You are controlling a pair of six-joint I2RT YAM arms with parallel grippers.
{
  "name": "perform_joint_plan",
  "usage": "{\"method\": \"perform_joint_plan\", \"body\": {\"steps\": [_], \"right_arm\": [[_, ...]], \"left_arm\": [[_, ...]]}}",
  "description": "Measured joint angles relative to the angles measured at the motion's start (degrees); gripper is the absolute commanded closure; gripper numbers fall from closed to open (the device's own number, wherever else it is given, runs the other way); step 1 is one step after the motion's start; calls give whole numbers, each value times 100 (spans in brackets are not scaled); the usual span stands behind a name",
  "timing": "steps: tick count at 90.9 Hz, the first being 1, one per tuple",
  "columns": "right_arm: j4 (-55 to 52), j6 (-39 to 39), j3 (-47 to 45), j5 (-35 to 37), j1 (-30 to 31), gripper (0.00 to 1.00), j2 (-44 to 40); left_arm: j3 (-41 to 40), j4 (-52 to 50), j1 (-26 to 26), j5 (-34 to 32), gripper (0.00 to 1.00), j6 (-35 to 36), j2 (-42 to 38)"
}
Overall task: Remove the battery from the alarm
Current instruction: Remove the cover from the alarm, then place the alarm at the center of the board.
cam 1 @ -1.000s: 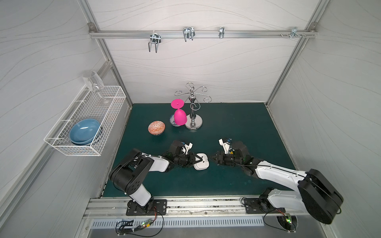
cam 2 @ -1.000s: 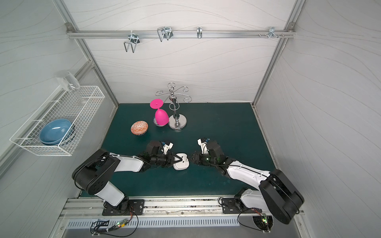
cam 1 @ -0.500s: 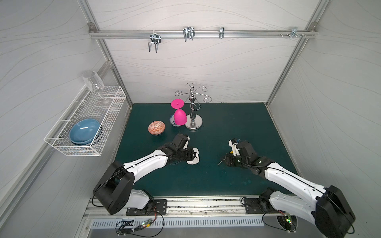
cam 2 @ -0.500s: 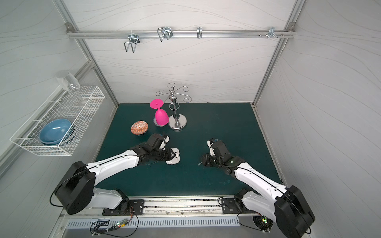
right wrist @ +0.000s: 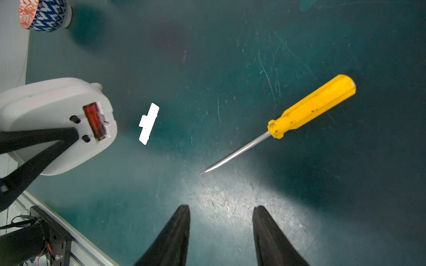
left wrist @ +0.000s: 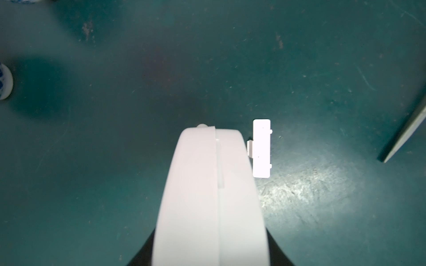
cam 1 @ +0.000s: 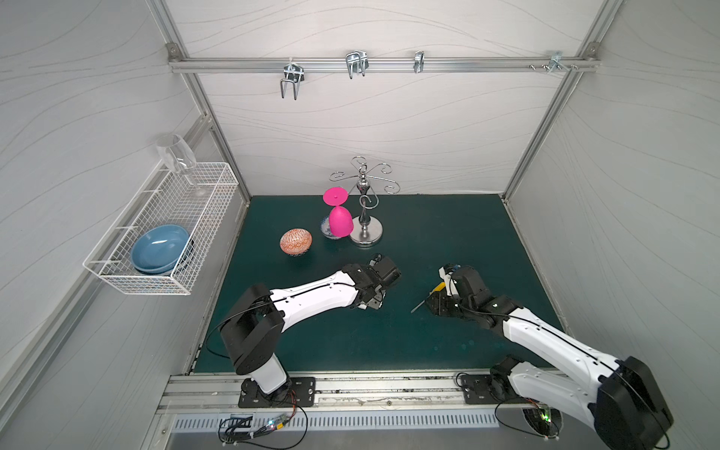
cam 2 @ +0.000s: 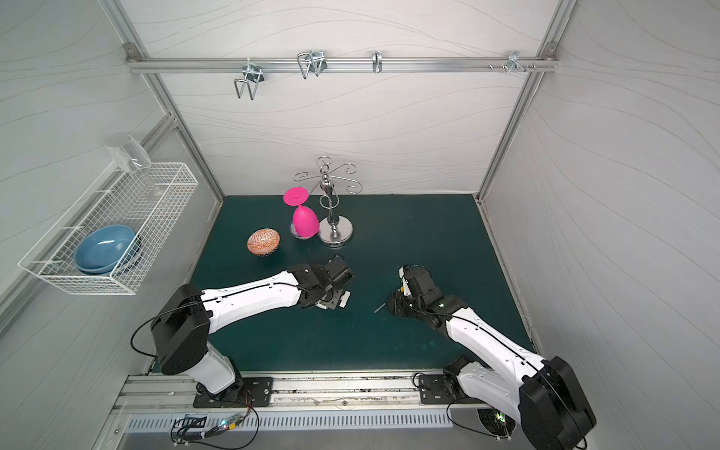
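Though my left gripper (cam 1: 372, 300) holds the alarm (right wrist: 46, 110), cover (right wrist: 148, 123) off, the battery (right wrist: 94, 121) sits inside; my right gripper (right wrist: 221, 214) is wide, empty.

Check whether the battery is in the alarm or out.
In: the battery sits in the open compartment of the alarm, cover lying on the mat.

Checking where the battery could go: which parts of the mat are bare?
Bare: the mat at back right, from the stand to the right wall, and its front strip along the rail between the arms. Crowded: the middle, with alarm, loose cover and screwdriver; back left, with patterned bowl and pink glass.
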Motion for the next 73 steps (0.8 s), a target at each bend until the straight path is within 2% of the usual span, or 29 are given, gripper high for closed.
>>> {"method": "perform_joint_plan", "body": {"steps": [10, 15, 26, 34, 46, 59, 73], "right_arm": [[107, -2, -57, -273, -129, 51, -68], [197, 7, -116, -481, -197, 50, -83], [472, 79, -271, -973, -323, 50, -83], [678, 168, -345, -1322, -391, 49, -81], [966, 278, -354, -1742, -433, 49, -15], [1152, 367, -354, -2022, -442, 49, 111], [1211, 409, -354, -2159, -442, 48, 160]], "left_arm": [[-433, 236, 319, 535, 75, -15, -575], [-802, 501, 640, 1106, 75, -52, -994], [-1668, 1279, 1530, 2800, 74, -343, -1700], [-2205, 1945, 2103, 3985, 74, -697, -1821], [-2691, 2734, 2575, 5298, 74, -1209, -1646], [-2732, 3331, 2776, 6057, 73, -1475, -1147], [-2806, 3676, 2855, 6260, 67, -1545, -756]]}}
